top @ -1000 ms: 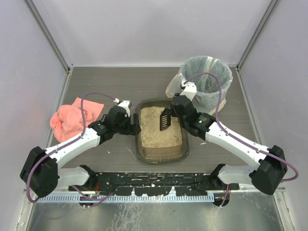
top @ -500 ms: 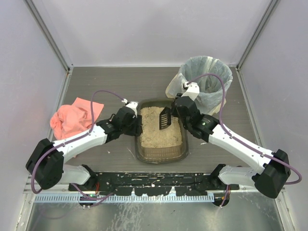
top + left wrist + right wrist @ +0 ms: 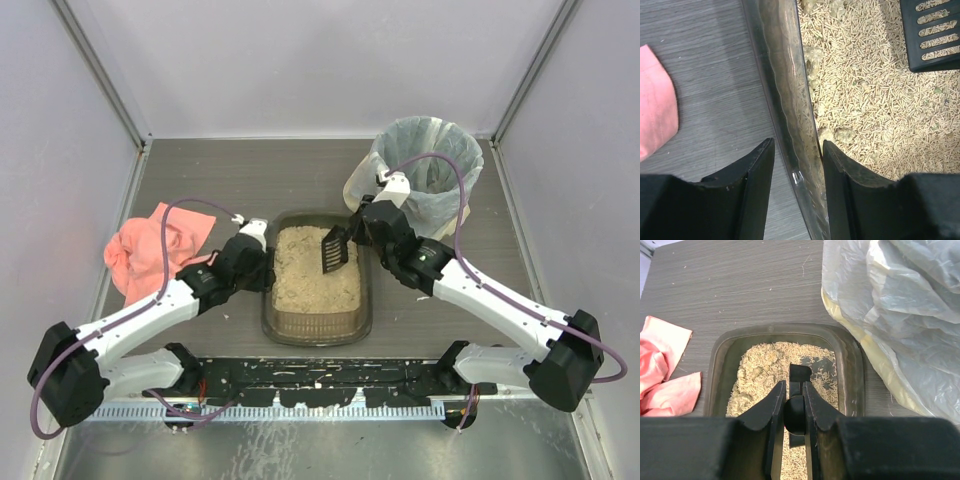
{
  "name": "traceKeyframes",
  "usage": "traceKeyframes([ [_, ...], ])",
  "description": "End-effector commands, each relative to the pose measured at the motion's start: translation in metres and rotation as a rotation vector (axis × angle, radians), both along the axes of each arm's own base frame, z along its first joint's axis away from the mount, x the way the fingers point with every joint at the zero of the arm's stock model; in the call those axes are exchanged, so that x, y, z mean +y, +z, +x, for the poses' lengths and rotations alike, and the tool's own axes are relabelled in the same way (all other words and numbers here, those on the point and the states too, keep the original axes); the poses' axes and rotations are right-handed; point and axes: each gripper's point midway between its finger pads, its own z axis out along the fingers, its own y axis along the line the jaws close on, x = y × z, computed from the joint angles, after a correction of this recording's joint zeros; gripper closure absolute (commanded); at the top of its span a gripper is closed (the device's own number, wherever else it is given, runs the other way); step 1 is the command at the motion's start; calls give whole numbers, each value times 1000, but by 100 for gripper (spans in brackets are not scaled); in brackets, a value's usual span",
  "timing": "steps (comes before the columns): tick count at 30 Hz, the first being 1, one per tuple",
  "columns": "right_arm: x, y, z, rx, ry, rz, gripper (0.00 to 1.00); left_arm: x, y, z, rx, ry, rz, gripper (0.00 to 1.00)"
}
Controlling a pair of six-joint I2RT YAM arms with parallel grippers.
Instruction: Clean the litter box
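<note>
The litter box [image 3: 267, 300] is a dark translucent tray of tan pellets at mid-table. My left gripper [image 3: 262, 268] straddles its left wall [image 3: 785, 90]; it is part open, not shut on the wall [image 3: 798, 145]. A few pale clumps [image 3: 845, 134] lie among the pellets. My right gripper [image 3: 360, 228] is shut on the handle [image 3: 796, 412] of a black slotted scoop [image 3: 333, 250], which hangs over the tray's far right part [image 3: 800, 374]. The scoop's blade [image 3: 932, 32] shows no load.
A round bin lined with a pale bag [image 3: 428, 170] stands right behind the tray, close to the right arm [image 3: 900, 305]. A crumpled pink cloth [image 3: 150, 245] lies left of the tray [image 3: 665, 375]. Side walls enclose the dark wooden tabletop.
My left gripper has partly closed around the tray's left wall, and the tray has slid to the left with it. The scoop has shifted slightly left over the pellets.
</note>
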Motion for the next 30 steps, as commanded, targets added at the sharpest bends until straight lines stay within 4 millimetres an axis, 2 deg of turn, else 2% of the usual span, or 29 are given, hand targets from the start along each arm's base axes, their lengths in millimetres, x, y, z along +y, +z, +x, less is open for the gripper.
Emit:
traceKeyframes([
  [1, 17, 23, 5, -58, 19, 93, 99, 30, -5, -12, 9, 51, 82, 57],
  [6, 31, 28, 14, -74, 29, 64, 99, 34, -2, -19, -4, 71, 39, 56],
  [12, 44, 28, 34, -89, 33, -34, 100, 22, 10, -14, -22, 55, -12, 38],
  [15, 44, 27, 43, -96, 10, -75, 99, 17, 19, -11, -42, 44, -39, 35],
  [21, 47, 19, 55, -100, -33, -92, 99, 8, 19, -7, -44, 14, -52, 42],
  [26, 51, -3, 60, -77, -65, -76, 99, 3, 12, -7, -28, -9, -46, 51],
  [30, 53, -15, 61, -61, -90, -26, 99, 1, 11, -6, -29, -25, -45, 53],
])
